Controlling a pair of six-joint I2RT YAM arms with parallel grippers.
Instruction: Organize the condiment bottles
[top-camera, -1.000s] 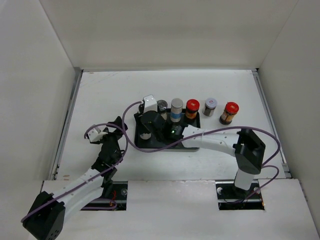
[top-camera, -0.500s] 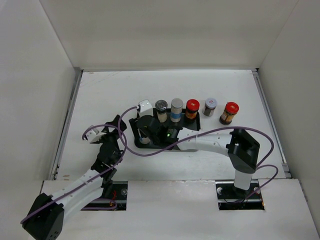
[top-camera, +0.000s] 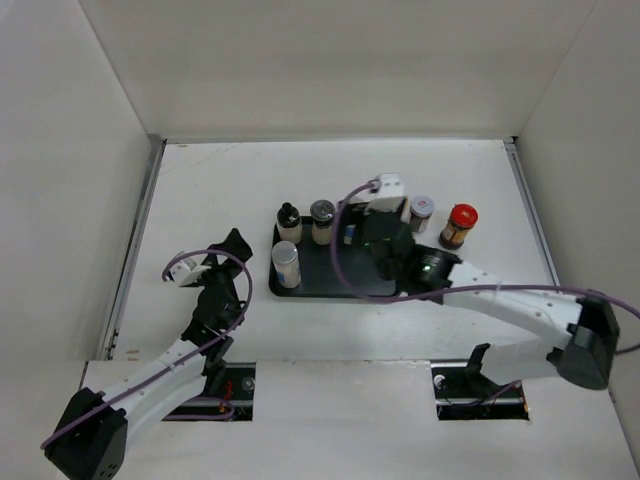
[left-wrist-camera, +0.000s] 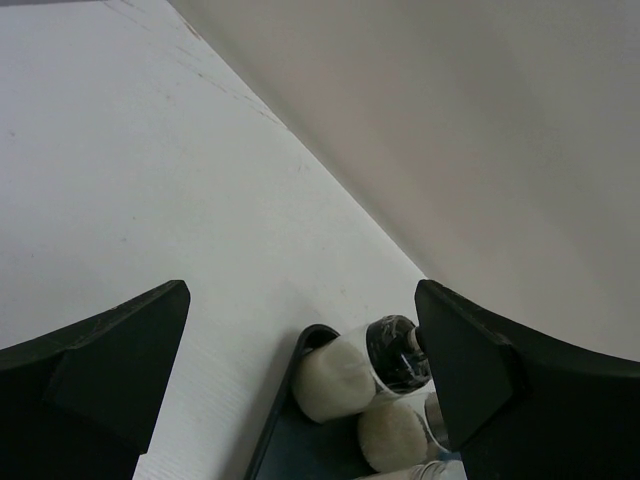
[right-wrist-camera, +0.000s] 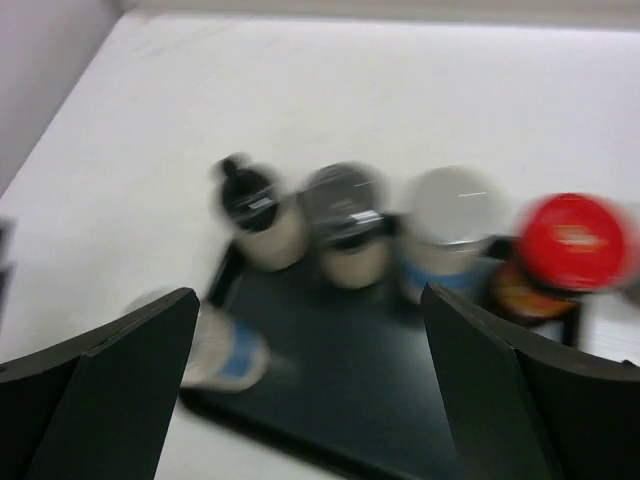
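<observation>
On the black tray stand a pale bottle with a black cap, a silver-capped jar and, at its front left corner, a white bottle with a blue label. My right gripper hovers open over the tray's right half and hides part of that row in the top view. Its wrist view, blurred, shows the gripper empty above the tray floor, with a white-capped bottle and a red-lidded jar in the back row. My left gripper rests open left of the tray.
A grey-lidded jar and a red-lidded brown jar stand on the table right of the tray. White walls close in the table on three sides. The left wrist view catches the tray corner and the black-capped bottle.
My right gripper let go of the white blue-labelled bottle at the tray's front left, opened wide and swung to the right over the tray. The left arm stayed still.
</observation>
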